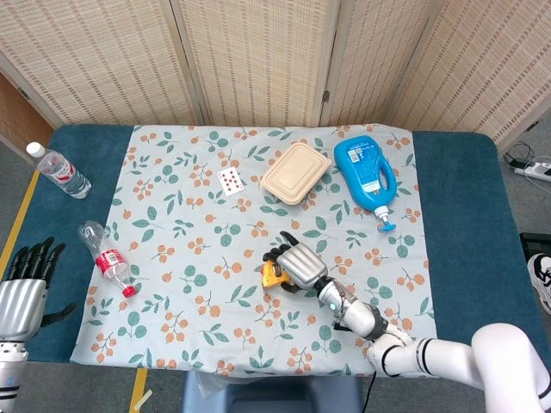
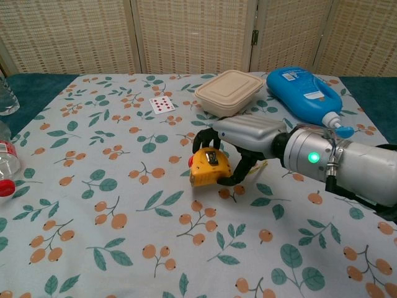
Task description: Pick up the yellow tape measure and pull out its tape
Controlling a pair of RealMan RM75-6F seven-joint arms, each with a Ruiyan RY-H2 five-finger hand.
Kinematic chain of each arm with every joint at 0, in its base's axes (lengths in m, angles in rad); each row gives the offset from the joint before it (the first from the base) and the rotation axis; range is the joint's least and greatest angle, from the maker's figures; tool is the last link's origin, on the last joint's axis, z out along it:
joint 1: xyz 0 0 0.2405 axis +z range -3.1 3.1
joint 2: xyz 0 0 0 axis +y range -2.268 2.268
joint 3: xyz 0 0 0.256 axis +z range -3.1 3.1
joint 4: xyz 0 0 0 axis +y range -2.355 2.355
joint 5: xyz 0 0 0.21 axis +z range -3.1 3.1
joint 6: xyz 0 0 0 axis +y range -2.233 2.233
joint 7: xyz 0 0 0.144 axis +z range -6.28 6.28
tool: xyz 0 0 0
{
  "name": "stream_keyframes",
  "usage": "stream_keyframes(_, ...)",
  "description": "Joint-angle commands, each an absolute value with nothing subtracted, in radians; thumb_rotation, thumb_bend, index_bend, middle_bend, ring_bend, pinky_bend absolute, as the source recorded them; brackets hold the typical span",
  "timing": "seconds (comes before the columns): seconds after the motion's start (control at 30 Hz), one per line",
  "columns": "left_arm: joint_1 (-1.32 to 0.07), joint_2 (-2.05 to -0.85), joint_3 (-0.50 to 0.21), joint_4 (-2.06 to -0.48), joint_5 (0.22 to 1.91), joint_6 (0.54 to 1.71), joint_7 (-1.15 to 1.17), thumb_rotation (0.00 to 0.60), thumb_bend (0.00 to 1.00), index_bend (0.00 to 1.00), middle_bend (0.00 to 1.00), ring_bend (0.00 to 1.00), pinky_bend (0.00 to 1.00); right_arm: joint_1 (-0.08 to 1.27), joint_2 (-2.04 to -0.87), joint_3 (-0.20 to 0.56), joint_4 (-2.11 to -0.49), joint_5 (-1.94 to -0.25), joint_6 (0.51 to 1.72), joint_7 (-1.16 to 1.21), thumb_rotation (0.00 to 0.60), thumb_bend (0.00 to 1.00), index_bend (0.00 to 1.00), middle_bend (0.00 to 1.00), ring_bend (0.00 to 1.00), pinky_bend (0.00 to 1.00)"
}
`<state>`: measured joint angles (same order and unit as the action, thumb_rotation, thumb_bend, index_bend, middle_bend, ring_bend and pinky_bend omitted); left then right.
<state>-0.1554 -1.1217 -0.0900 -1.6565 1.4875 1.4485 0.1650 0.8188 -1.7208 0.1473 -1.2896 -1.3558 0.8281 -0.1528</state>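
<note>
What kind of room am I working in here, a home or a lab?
Probably a staged test setup, not a home: woven folding screens close off the back, a floral cloth covers a blue table, and yellow floor tape runs alongside it.

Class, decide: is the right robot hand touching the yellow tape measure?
Touching. In the chest view the right robot hand has fingers curled over the top of the tape measure and its thumb pressed against the near side.

Your right hand (image 2: 243, 138) in smooth silvery metal with matt black fingers, gripping the glossy yellow plastic tape measure (image 2: 209, 169), on a matt floral cloth (image 2: 124, 205), near a shiny blue plastic bottle (image 2: 304, 92), woven cane screens (image 1: 258, 60) behind.
</note>
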Motion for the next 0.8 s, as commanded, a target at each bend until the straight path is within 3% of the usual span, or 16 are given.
stream_keyframes(0.03,-0.222,-1.132,-0.119,-1.68,1.521,1.392,0.134,0.6,0.15,0.08,0.0,0.06,0.0,0.782,-1.709,0.174,-1.32,-1.365,0.907,-0.064,0.6,0.34,0.56,0.48,0.31,0.03)
stream_keyframes(0.5,-0.505,-1.273,-0.225,-1.77,1.473,1.118,0.045,0.6,0.24,0.07,0.02,0.08,0.0,0.711,-1.827,0.257,-1.313,-1.325,1.044,0.305,0.6,0.34,0.56,0.48,0.32,0.03)
stream_keyframes(0.8,-0.613,-1.394,-0.252,-1.764,1.419,1.054,0.091,0.6,0.25,0.06,0.02,0.08,0.0,0.741,-1.963,0.293,-1.208,-1.327,1.065,0.402,0.6,0.34,0.56,0.48,0.32,0.03)
